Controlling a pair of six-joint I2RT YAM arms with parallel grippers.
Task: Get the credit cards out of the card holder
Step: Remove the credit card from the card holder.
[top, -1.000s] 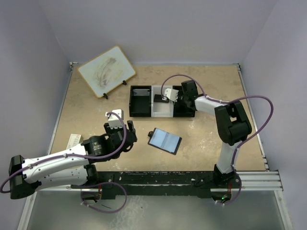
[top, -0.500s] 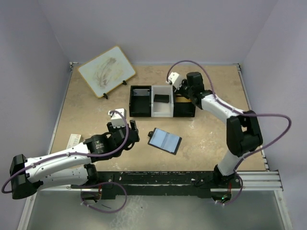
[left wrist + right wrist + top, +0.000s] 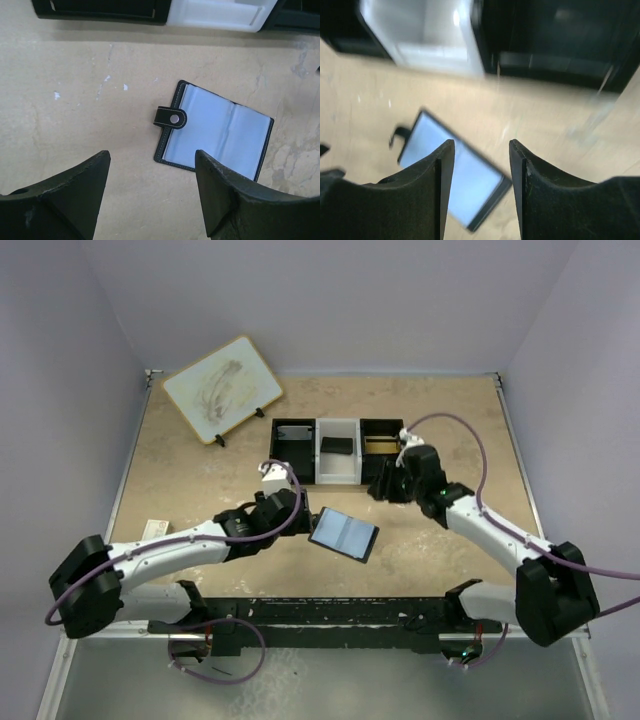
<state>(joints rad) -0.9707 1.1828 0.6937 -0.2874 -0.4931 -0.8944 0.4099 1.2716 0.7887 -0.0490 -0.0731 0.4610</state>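
The card holder [image 3: 343, 533] lies open on the table, pale blue-grey inside up, its snap tab [image 3: 170, 118] pointing left. No loose card shows on it. One dark credit card [image 3: 337, 445] lies in the white middle compartment of the tray [image 3: 290, 475]. A flat tan thing [image 3: 378, 444] lies in the tray's right compartment. My left gripper [image 3: 298, 512] is open just left of the holder, and in its wrist view the left gripper [image 3: 151, 156] has table and a corner of the holder between its fingers. My right gripper [image 3: 378, 488] is open just beyond the holder's [image 3: 420, 145] far right side, nothing in the right gripper [image 3: 481, 145].
A drawing board on a stand [image 3: 222, 388] is at the back left. A small white-and-red box [image 3: 153, 530] lies near the left edge beside my left arm. The tray [image 3: 420, 30] is just beyond the holder. A metal rail [image 3: 400, 612] runs along the near edge.
My right gripper came off the tray, swung toward the near side, just short of the holder, and opened. The left gripper advanced right toward the holder. A tan thing now shows in the right compartment.
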